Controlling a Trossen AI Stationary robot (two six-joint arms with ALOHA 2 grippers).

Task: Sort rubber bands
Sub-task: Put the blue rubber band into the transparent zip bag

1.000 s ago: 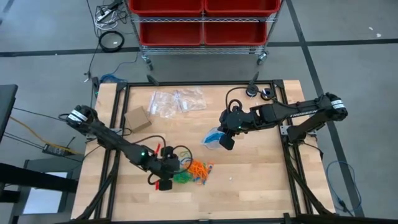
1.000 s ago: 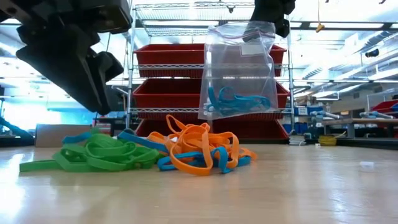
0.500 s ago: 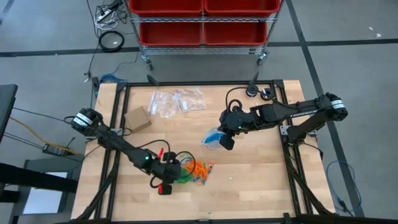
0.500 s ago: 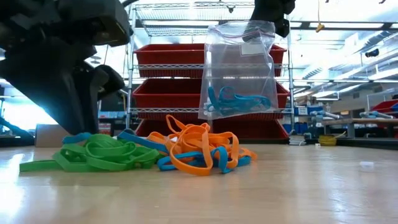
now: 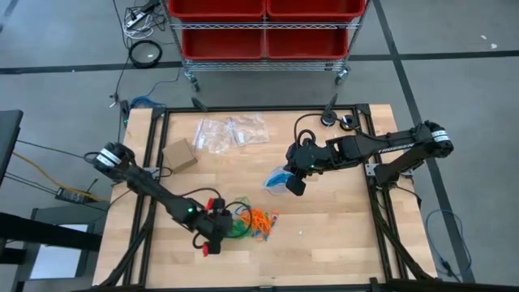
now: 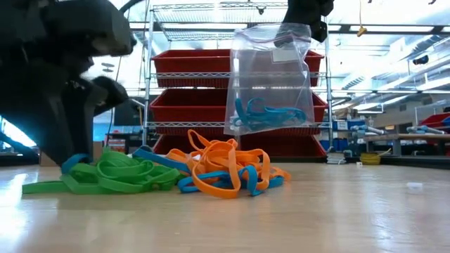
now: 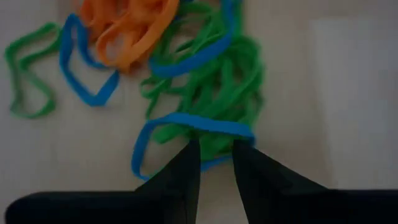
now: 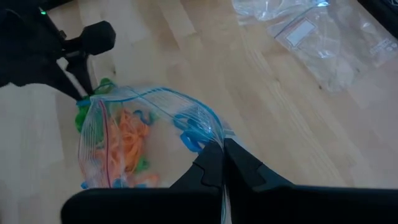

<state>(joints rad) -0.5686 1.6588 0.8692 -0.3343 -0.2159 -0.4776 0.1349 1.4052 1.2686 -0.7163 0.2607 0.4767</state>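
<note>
High view: left gripper [image 5: 212, 241] has shifted toward the near edge vs a sec ago and now sits down at the green side of the rubber bands [image 5: 253, 222], a mixed pile near the front-centre of the table [image 5: 340, 235]. Right gripper [image 5: 293, 183] unchanged, hovering mid-table w/ a clear bag [image 5: 278, 180] hanging from it. Spare bags [image 5: 231, 131] and a cardboard box [image 5: 179, 154] lie toward the far-left side, untouched.

Low view: left arm has dropped from above the pile to table level; its tip now meets the left end of the green bands [image 6: 112, 173]. Orange bands [image 6: 221, 165] and blue ones tangled beside it. Bag [image 6: 268, 77] hangs behind the pile, same spot, w/ a few blue bands inside.

Left wrist: fingers [image 7: 186, 174] part open, a narrow gap between them, straddling a blue band [image 7: 186, 127] lying over the green clump [image 7: 224, 93]. Not closed on it yet, nothing held.

Right wrist: right gripper [image 8: 222, 163] clamped tight on the bag's [image 8: 146, 134] top edge, mouth facing the pile.

Meaning: approach looks done, so prob next is pinching that blue band and carrying it to the bag; tangle w/ green could drag extras.
</note>
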